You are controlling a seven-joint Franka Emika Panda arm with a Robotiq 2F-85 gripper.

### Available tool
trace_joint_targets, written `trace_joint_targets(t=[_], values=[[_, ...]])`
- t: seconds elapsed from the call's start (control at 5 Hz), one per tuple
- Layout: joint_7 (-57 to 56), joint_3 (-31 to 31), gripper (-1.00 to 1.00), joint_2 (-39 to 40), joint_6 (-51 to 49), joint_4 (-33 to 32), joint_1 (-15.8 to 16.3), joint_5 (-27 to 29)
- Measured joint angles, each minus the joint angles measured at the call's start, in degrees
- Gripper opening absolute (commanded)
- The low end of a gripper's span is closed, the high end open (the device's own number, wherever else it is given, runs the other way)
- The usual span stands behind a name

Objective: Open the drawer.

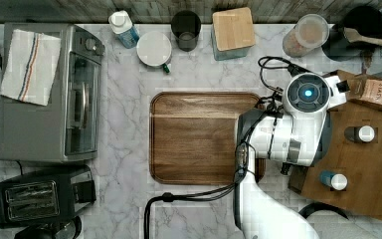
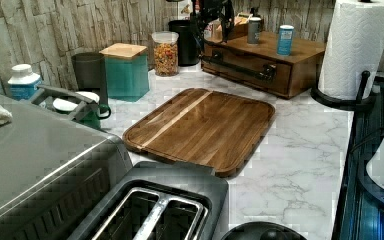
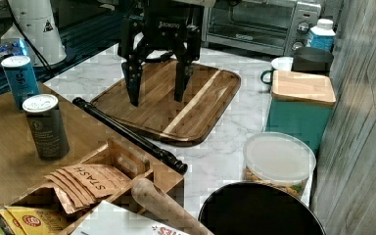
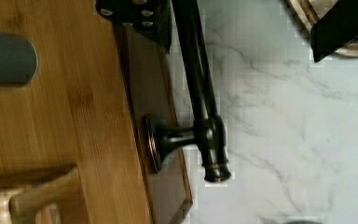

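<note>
The drawer [image 2: 250,67] sits in a low brown wooden cabinet [image 2: 300,50] at the far end of the tabletop [image 2: 300,145] in the left view, on the top view's right, and its front looks flush with the cabinet, so it appears closed. A long black bar handle [image 3: 127,131] runs along the front on two black brackets; in the wrist view one bracket [image 4: 168,140] joins the bar near its knobbed end, and the bar stands a little off the wood. The gripper [image 3: 156,98] hangs above that handle with its jaws spread wide and nothing between them. In the right view both fingers [image 3: 133,81] point down, their tips in front of the wooden tray [image 3: 196,105] and higher than the bar. In the wrist view one finger sits over the drawer's edge just beside the bar and the other lies well out over the marble, so the bar falls between the jaws without touching either. On top of the cabinet stand a dark can [image 3: 46,126] and a blue can [image 3: 18,73], next to a box of tea bags [image 3: 85,183]. The tray lies flat just in front of the drawer. Farther off along the wall are a teal canister with a wooden lid [image 1: 233,32], a jar of cereal [image 1: 306,35] and a dark cup [image 1: 186,29]. A silver toaster oven [image 1: 54,94] and a black toaster [image 1: 40,196] sit at the top view's left. A paper towel roll [image 2: 357,47] stands beside the cabinet in the left view.
</note>
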Motion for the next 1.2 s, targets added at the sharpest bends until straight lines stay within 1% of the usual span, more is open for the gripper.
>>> trace_joint_targets(t=[0.4, 0.6, 0.8, 1.2], values=[[2.21, -0.80, 1.00, 0.00, 1.15, -3.75, 0.05, 0.38], [2.92, -0.96, 1.00, 0.11, 5.79, -6.10, -0.73, 0.38], [2.80, -0.96, 1.00, 0.42, 10.21, -7.78, -1.90, 0.38], [0.41, -0.36, 1.00, 2.21, 9.90, -7.67, -5.08, 1.19]])
